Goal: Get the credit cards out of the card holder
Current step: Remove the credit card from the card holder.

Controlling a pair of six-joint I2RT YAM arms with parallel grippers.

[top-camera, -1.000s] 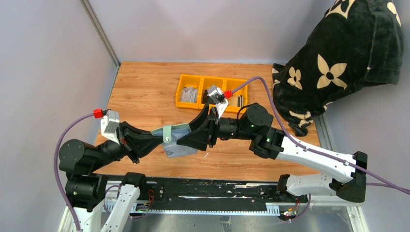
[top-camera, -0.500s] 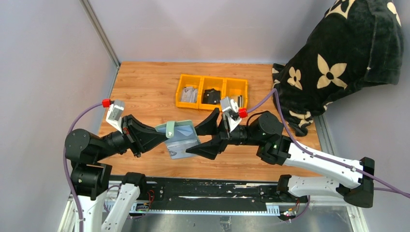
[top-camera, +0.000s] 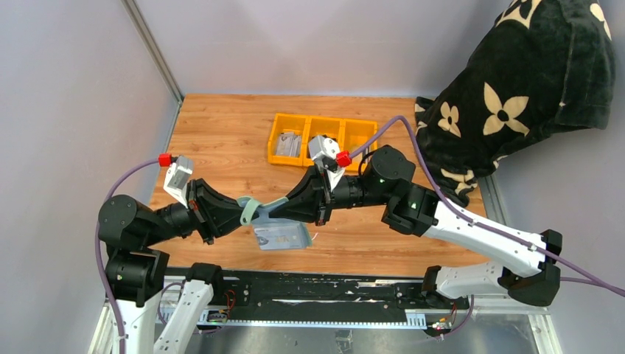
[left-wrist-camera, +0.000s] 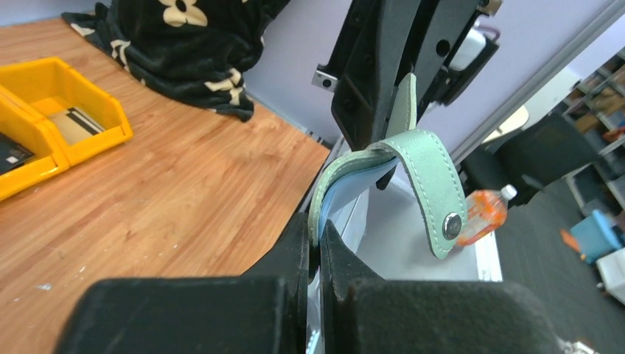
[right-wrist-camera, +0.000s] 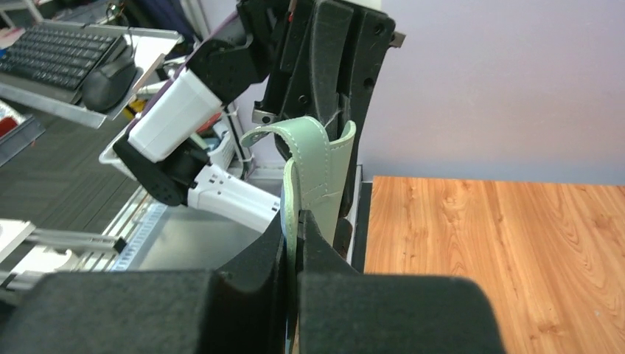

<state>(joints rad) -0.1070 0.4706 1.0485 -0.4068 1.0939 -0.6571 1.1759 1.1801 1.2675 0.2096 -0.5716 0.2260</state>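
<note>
The left claw (left-wrist-camera: 315, 234) is seen closed, with its two black fingers pressed together on one edge of the small sage-green, leather-like folding card holder (right-wrist-camera: 328, 168). The right claw (right-wrist-camera: 293, 225) is closed as well, and another edge of the same card holder is pinched between its fingers. The two claws are pointed toward each other. The card holder is held between them in the air, above the near part of the light-brown wooden desk (top-camera: 221, 140) and not touching it. The green strap tab with a metal snap button (left-wrist-camera: 436, 193) is bent over the top of the holder and hangs loose on one side. In the top view a blue-grey panel (top-camera: 284, 236) is seen hanging below the claws. A printed card is sitting on it.

Farther away on the desk a yellow plastic bin with three compartments (top-camera: 274, 141) is placed. Thin grey and whitish credit cards (top-camera: 289, 145) are lying in its left compartment, and one more whitish card with a dark stripe (top-camera: 366, 153) is lying in its right compartment. The middle compartment is mostly hidden by the right wrist in the top view, but in the left wrist view a black flat object (left-wrist-camera: 11, 151) is seen there. At the far right corner of the desk a black cloth with cream flower shapes (top-camera: 531, 74) is draped.
</note>
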